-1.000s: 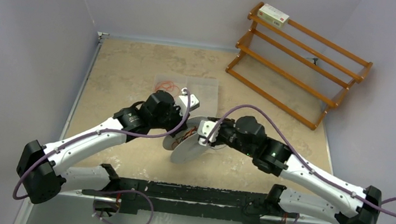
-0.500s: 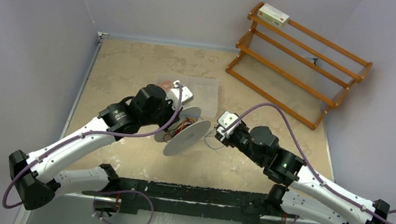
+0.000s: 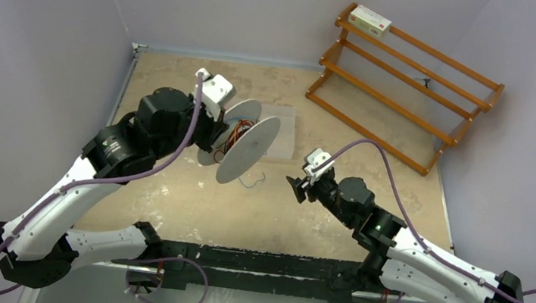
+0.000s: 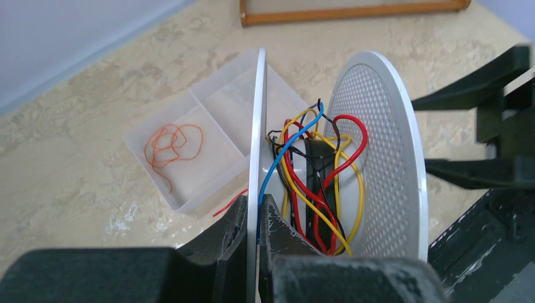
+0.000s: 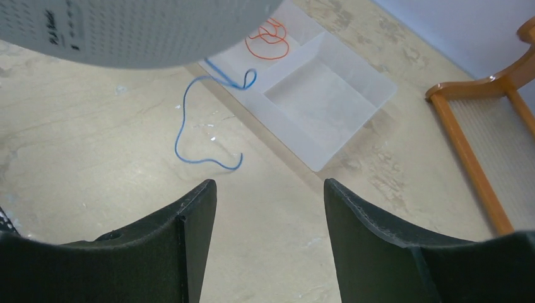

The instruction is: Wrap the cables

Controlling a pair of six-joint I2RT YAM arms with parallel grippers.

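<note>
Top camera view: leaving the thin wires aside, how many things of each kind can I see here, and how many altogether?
Robot arms: 2
Reel: 1
Clear tray: 1
Wooden rack: 1
Box on the rack: 1
Total: 6

- A robotics lab test cell, set up for manipulation trials.
- A left arm (image 3: 69,197) and a right arm (image 3: 428,254), white and black, are bolted side by side to a black rail (image 3: 252,260) at the near edge of a stone-patterned table (image 3: 168,201), with purple hoses (image 3: 364,141) running along them.
- Plain pale lavender walls (image 3: 32,56) close the table in on three sides.
- The props look staged: a white spool (image 3: 248,149) carrying coloured cables (image 4: 315,183), a clear divided tray (image 5: 328,95), and a wooden rack (image 3: 443,62) holding one small carton (image 3: 370,20).
</note>
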